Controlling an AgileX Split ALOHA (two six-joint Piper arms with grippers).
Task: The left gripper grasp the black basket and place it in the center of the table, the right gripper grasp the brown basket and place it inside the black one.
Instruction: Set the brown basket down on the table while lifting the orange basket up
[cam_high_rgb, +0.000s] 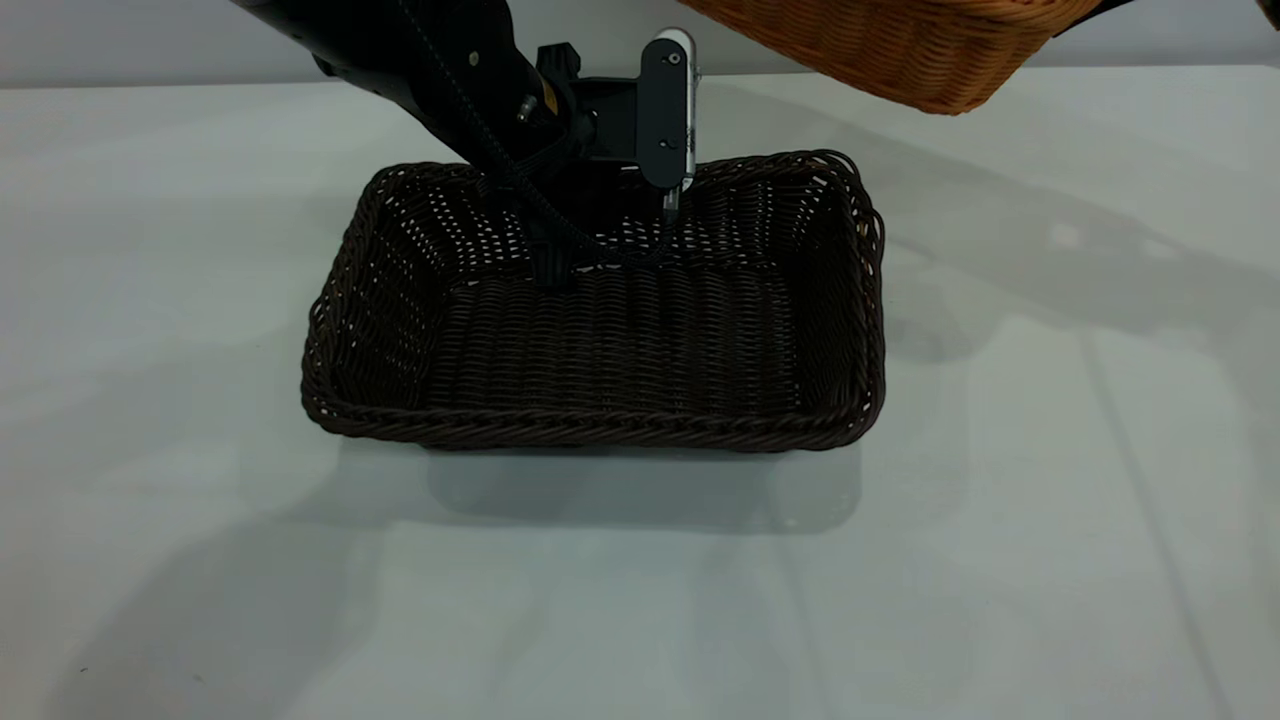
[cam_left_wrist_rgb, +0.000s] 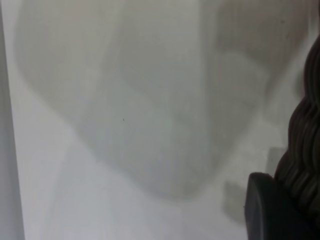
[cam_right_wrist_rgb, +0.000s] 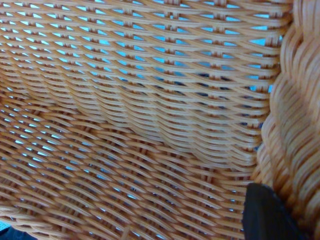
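Note:
The black basket (cam_high_rgb: 610, 330) sits flat in the middle of the table (cam_high_rgb: 200, 550). My left gripper (cam_high_rgb: 610, 235) reaches down from the far side and is shut on the basket's far wall. In the left wrist view one finger (cam_left_wrist_rgb: 270, 212) presses against the dark braided rim (cam_left_wrist_rgb: 300, 150). The brown basket (cam_high_rgb: 900, 45) hangs tilted in the air at the upper right, above and behind the black basket's right end. In the right wrist view its woven inside (cam_right_wrist_rgb: 130, 115) fills the frame, and one finger (cam_right_wrist_rgb: 267, 215) of my right gripper presses against its braided rim (cam_right_wrist_rgb: 297, 125), shut on it.
The pale table lies bare around the black basket on all sides. Shadows of the arms and the lifted basket fall across the table. A grey wall (cam_high_rgb: 150, 40) runs behind the table's far edge.

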